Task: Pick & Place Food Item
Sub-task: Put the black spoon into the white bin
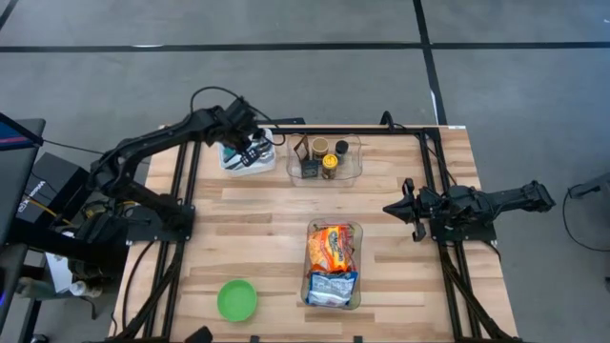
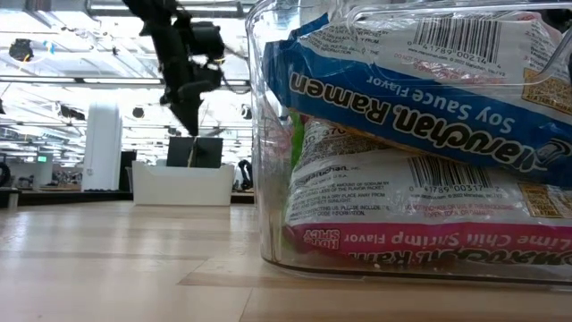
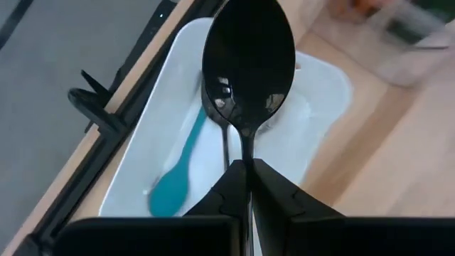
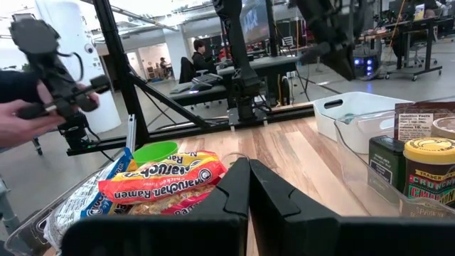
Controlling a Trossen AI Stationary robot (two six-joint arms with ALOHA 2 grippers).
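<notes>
My left gripper (image 1: 250, 150) hangs over the white tray (image 1: 238, 164) at the table's far left, shut on a black spoon (image 3: 249, 64). The spoon's bowl sticks out ahead of the fingers, above the tray. In the tray (image 3: 320, 92) lie a teal spoon (image 3: 176, 174) and another dark utensil (image 3: 222, 135). Ramen packets (image 1: 333, 250) lie stacked in a clear bin (image 1: 357, 232) near the table's front middle. My right gripper (image 1: 393, 207) waits shut at the right side, above the table. My left gripper pinches the black spoon's handle (image 3: 249, 153) between its two fingers (image 3: 274, 181). The spoon runs on along the fingers, its bowl out ahead of them. The fingers slant steeply down from above. The spoon is clear of the tray, held over it.
A second clear bin (image 1: 353, 171) with jars and a dark box stands at the far middle. A green bowl (image 1: 237, 299) sits near the front left. Black frame rails (image 1: 181, 191) run along both table sides. A person's hand (image 4: 21, 107) shows beyond the table.
</notes>
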